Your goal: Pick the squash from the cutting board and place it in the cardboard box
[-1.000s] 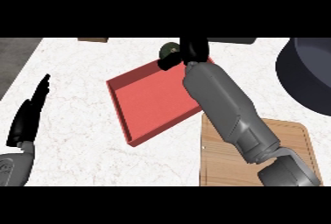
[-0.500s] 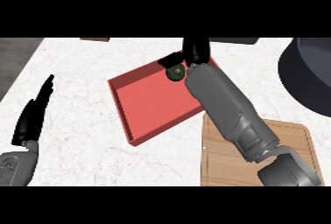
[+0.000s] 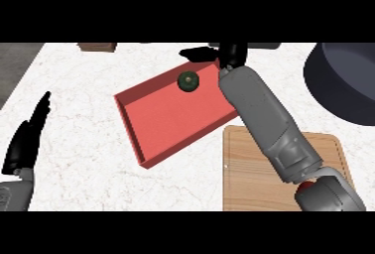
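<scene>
Squash (image 3: 188, 81) lies inside the red box (image 3: 157, 133), in the far corner, dark green and round, resting on the box floor close to the far wall. You can see it sits free: nothing is wrapped round it. Right hand (image 3: 219, 51) is beyond the box's far edge, just past the squash, fingers spread and relaxed, thumb side pointing left; it holds nothing. Right forearm (image 3: 265, 116) runs from the lower right up across the near right corner of the box, crossing the wooden cutting board (image 3: 245, 186). Board lies on the marble counter (image 3: 81, 186) just right of the box, touching or nearly touching its near right edge; you cannot tell which.

Left hand (image 3: 26, 139) shows at the left edge, fingers straight and pointing up, resting. Dark round pot (image 3: 344, 84) sits at the right edge, well apart from the box. Small brown object (image 3: 97, 46) at the far edge, too cropped to identify.
</scene>
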